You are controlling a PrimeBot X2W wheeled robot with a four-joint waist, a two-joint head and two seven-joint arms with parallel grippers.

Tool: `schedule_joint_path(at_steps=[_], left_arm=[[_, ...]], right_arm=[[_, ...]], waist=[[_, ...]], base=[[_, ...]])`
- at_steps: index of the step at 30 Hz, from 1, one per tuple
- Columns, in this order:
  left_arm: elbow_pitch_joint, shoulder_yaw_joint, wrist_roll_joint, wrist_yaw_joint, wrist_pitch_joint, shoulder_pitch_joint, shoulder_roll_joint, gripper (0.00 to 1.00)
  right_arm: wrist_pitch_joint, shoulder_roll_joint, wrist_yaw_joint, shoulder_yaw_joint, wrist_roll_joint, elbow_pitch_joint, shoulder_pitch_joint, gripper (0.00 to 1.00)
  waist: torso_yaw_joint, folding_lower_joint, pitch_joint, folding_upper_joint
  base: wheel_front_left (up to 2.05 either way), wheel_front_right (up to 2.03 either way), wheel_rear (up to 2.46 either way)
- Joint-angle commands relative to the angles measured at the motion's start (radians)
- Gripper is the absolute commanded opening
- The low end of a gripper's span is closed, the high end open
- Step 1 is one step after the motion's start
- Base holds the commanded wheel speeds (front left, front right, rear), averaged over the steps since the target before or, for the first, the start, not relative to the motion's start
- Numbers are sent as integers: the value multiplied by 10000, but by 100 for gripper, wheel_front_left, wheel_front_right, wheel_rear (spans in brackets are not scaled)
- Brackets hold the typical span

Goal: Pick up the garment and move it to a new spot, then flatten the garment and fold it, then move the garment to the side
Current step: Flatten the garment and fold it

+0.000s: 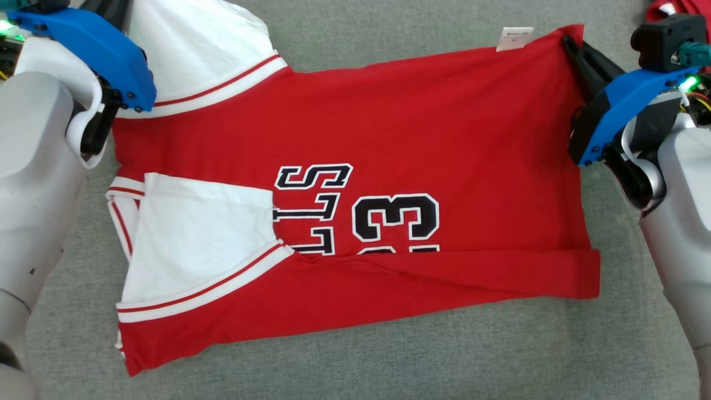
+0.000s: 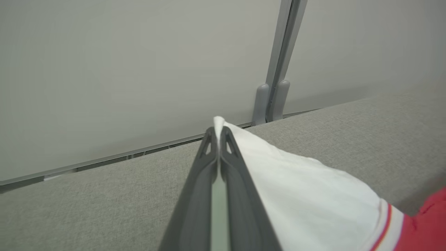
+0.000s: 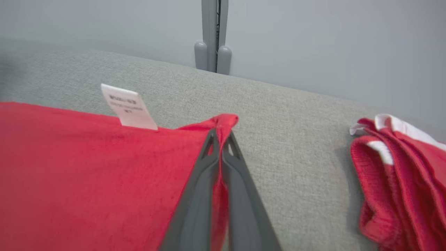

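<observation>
With my left end effector (image 2: 218, 130) clamped on the white sleeve (image 2: 296, 195) and my right end effector (image 3: 220, 134) on the hem corner (image 3: 226, 120), I judge the red jersey (image 1: 444, 128) half-folded on the table (image 1: 389, 361), sideways move not yet done.

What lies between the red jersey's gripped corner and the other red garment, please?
A bare stretch of grey surface separates the jersey from the other garment, as the right wrist view shows.

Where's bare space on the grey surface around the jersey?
Free: grey surface along the jersey's near edge, and beyond its far edge. Crowded: far right, by the second red garment; left gripper and right gripper clamp both ends.
</observation>
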Motion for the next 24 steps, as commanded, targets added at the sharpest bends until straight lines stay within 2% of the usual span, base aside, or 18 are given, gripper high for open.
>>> schedule_joint_path(at_steps=[1, 6, 15, 24], left_arm=[[-72, -90, -108, 36, -191, -94, -33, 0], [-496, -315, -339, 36, -699, 381, -45, 0], [-1823, -169, -380, 36, -1159, 1734, 296, 0], [-4589, 1001, 210, 772, -1173, 4405, 974, 0]], right_arm=[[-222, 89, -1, -71, -82, 250, -217, 0], [-745, 273, 0, 88, -196, 1031, -188, 0], [-2136, -9, 0, 428, 34, 1498, 671, 0], [-3318, -299, 0, 475, 230, 1543, 1954, 0]], waist=[[60, 0, -86, 0], [263, 0, -491, 0], [549, 0, -1368, 0], [830, 0, -2110, 0]], base=[[0, 0, 0], [0, 0, 0], [0, 0, 0], [0, 0, 0]])
